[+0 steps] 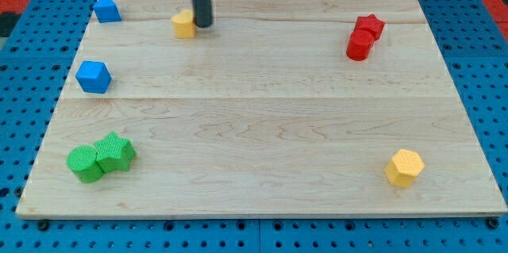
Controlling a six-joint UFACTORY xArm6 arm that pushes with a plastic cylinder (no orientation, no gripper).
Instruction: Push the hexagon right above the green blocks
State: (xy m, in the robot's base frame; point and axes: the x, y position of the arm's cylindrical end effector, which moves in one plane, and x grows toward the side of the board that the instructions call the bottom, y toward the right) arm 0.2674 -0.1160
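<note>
A yellow hexagon block (405, 166) lies near the view's bottom right of the wooden board (262, 110). Two green blocks sit touching at the bottom left: a round one (84, 163) and a star-like one (116, 152). My tip (203, 24) rests near the view's top, touching the right side of a small yellow block (184, 24). The tip is far from the hexagon and from the green blocks.
A blue block (106, 8) sits at the top left corner and a blue block (94, 76) lies below it at the left edge. A red star (370, 24) and a red cylinder (359, 45) touch at the top right.
</note>
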